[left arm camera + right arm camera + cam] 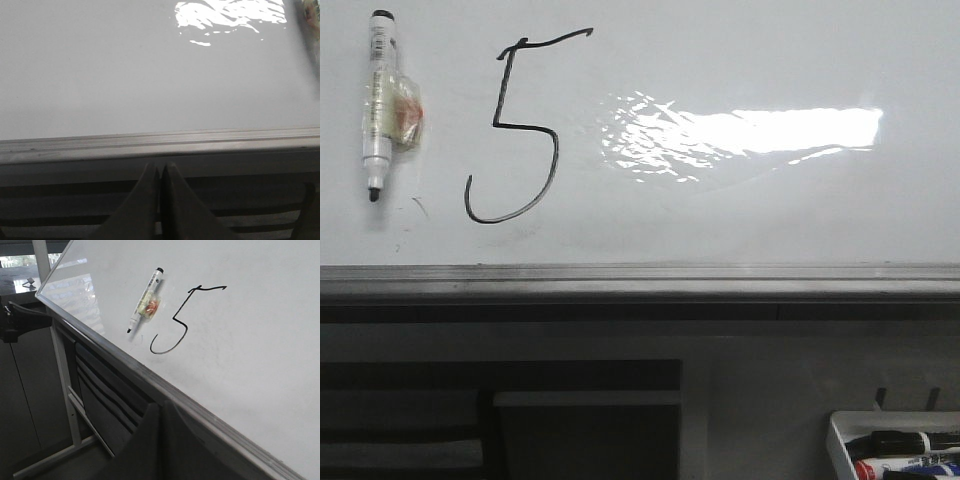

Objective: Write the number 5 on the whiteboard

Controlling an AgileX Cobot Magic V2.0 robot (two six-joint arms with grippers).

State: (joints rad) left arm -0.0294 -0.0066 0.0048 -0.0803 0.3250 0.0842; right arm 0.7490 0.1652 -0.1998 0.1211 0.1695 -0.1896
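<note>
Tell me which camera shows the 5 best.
The front view: the 5 faces the camera squarely, whole, right of the marker. The right wrist view shows it complete but slanted and smaller. The left wrist view shows only blank whiteboard, no digit.

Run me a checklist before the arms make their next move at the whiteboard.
1. number 5 drawn complete on the whiteboard: ok.
2. Marker stuck to the board beside the digit, tip uncapped and pointing down: ok.
3. Left claw shut, holding nothing: ok.
4. Right claw shut, holding nothing: ok.
5. Both claws below the board's grey rim, off the surface: ok.
6. Ink dry: cannot tell.
</note>
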